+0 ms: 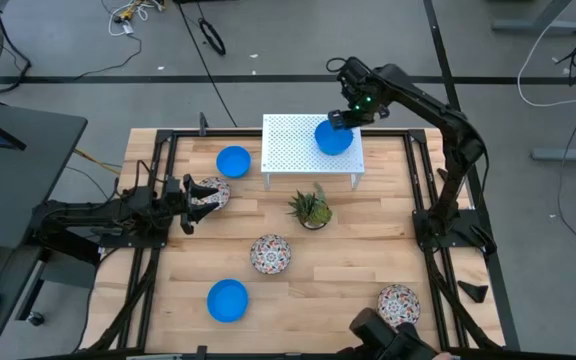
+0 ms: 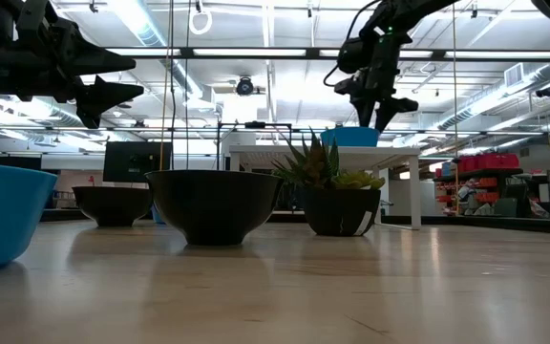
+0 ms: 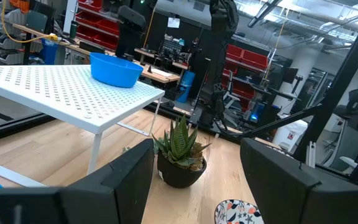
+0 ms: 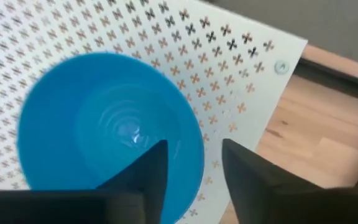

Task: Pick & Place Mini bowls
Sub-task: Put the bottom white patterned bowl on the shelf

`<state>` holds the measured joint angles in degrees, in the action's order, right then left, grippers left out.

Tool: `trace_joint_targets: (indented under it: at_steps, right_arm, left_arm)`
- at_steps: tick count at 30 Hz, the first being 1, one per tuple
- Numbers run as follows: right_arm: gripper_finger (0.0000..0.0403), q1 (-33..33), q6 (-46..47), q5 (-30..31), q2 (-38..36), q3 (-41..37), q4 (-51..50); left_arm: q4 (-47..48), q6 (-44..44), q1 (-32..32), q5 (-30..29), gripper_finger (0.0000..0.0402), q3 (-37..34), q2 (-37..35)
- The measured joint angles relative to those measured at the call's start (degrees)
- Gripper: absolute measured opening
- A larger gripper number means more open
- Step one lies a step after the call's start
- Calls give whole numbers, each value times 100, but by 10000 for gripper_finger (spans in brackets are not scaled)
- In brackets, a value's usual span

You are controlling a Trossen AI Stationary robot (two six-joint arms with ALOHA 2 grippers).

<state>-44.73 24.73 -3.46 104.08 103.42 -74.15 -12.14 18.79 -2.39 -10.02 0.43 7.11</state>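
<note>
High view: right tool (image 1: 342,119) released over blue bowl (image 1: 333,138) on white rack (image 1: 288,150) at 12 o'clock — placement step; next, lift clear — left tool (image 1: 190,200) open.

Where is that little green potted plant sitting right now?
From above, the potted plant stands near the table's middle, just in front of the white perforated stand, with a floral bowl nearest on its other side.
</note>
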Motion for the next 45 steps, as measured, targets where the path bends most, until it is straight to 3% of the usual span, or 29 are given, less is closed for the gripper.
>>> trace_joint_targets:
  at_steps: [11,31,41,45]
  right_arm:
    - [223,-9,-318,2,-559,0,274]
    - [231,532,-1891,0,-1633,-10,2013]
    - [231,1163,-1969,-2,-2850,-1962,4543]
    - [231,1483,-1953,0,-3354,-2623,4974]
  left_arm:
    - [0,0,2,0,245,1,-2]
    - [0,1,2,0,245,1,0]
    - [0,0,0,0,245,0,0]
    - [0,2,2,0,245,1,-2]
